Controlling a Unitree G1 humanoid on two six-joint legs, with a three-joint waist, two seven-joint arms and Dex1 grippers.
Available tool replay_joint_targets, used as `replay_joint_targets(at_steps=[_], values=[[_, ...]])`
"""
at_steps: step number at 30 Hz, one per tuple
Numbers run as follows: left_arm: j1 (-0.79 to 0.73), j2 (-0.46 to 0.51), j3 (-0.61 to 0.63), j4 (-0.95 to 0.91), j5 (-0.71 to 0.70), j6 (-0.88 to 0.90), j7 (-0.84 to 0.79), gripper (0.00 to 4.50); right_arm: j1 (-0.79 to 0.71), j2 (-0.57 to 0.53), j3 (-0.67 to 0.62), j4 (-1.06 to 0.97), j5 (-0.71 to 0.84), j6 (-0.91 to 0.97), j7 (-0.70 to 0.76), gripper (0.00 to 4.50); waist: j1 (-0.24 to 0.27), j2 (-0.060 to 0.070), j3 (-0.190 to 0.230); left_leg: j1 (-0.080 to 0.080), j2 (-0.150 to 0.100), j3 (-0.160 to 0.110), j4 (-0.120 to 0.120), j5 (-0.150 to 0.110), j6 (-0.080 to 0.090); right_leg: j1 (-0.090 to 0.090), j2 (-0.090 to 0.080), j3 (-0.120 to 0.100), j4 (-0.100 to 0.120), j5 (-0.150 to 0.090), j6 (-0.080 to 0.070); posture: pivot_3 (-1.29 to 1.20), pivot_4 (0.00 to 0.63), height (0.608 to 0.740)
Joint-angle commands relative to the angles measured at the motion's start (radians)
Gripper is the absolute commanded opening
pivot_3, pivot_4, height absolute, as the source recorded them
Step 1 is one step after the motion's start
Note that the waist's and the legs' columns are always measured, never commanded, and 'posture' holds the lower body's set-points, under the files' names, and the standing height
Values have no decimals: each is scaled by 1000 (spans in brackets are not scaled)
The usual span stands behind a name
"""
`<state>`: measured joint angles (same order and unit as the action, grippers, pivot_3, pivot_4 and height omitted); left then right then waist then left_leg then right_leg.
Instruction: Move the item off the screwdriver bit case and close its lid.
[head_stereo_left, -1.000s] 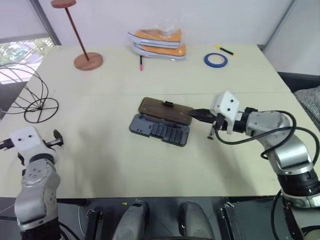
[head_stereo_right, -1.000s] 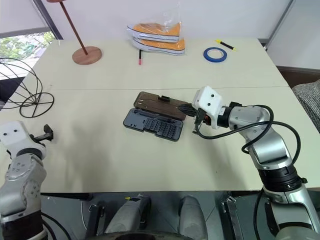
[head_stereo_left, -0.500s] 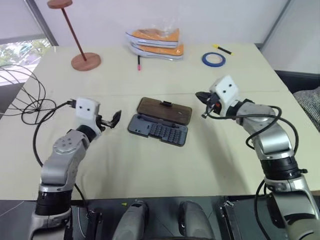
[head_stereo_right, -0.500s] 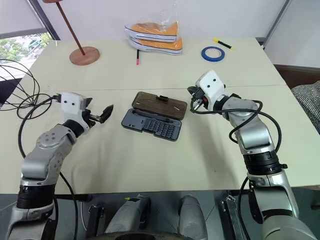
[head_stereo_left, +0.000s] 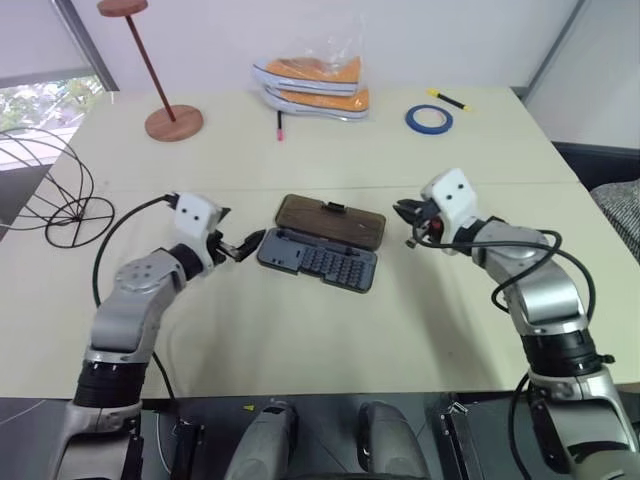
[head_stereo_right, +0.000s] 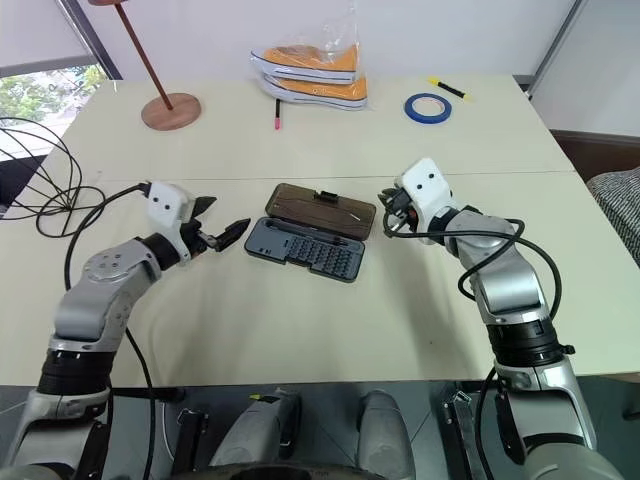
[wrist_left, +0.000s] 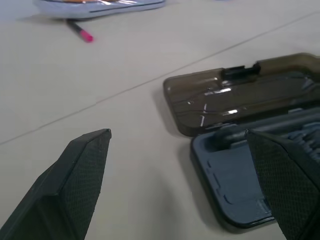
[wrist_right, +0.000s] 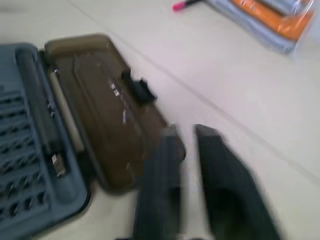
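With the black wire-hoop globe (head_stereo_left: 45, 195) set aside on the counter (head_stereo_left: 300, 320), slide a spread left hand (head_stereo_left: 245, 245) or slightly parted right hand (head_stereo_left: 408, 222) under the flat-lying translucent smoky-brown plastic lid (head_stereo_left: 330, 220); fold it over the dark grey-blue bit case (head_stereo_left: 318, 262).

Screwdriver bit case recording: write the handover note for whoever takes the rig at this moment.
Left gripper: open, empty, at the left end of the screwdriver bit case.
Right gripper: fingers slightly apart, empty, beside the right end of the lid.
Wire globe: off the case, at the table's left edge. Done.
Lid lies flat open behind the case. Left: fold it over and latch it.
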<state>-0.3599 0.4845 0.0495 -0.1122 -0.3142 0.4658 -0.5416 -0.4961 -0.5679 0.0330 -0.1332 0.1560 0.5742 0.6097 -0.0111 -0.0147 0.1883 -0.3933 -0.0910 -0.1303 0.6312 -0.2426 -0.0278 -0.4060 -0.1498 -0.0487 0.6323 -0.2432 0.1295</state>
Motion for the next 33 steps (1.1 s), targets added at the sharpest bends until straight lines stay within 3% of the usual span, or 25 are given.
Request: replay_joint_targets(at_steps=[1,5,9,13,19,26,33], values=[[-36,-17,-15,-8,7,-32,-12,4500,-1,-22,-28,-47,3,-3,1,2367,-2,0,0,0,0,0,0,0,0,0,0,0,0,0,0,0,150,740],[-66,-19,-31,38,0,-48,-64,4500,-19,-40,-11,-39,-16,2,-2,4489,-3,0,0,0,0,0,0,0,0,0,0,0,0,0,0,0,150,740],[-96,-12,-22,93,-17,-45,-118,4500,-73,-35,3,4,-29,40,-14,4489,-3,0,0,0,0,0,0,0,0,0,0,0,0,0,0,0,150,740],[-140,-1,-8,137,-36,-40,-172,4500,-215,40,3,105,2,160,-42,4489,-7,0,0,0,0,0,0,0,0,0,1,0,0,0,0,0,150,740],[-186,-13,3,192,-16,-88,-158,4500,-416,140,127,400,-66,194,-33,4489,-8,0,0,0,0,0,0,2,-3,0,0,0,0,0,0,0,150,740],[-149,13,27,145,-15,-79,-140,4500,-485,139,236,619,-123,136,81,4489,-7,0,0,-1,-1,0,0,3,-5,-1,0,0,0,0,0,0,150,740],[-101,29,39,76,-22,-53,-123,4500,-566,172,207,815,-128,55,121,4489,-21,1,0,-1,0,0,-1,3,-5,-2,0,0,1,0,0,0,150,740]])
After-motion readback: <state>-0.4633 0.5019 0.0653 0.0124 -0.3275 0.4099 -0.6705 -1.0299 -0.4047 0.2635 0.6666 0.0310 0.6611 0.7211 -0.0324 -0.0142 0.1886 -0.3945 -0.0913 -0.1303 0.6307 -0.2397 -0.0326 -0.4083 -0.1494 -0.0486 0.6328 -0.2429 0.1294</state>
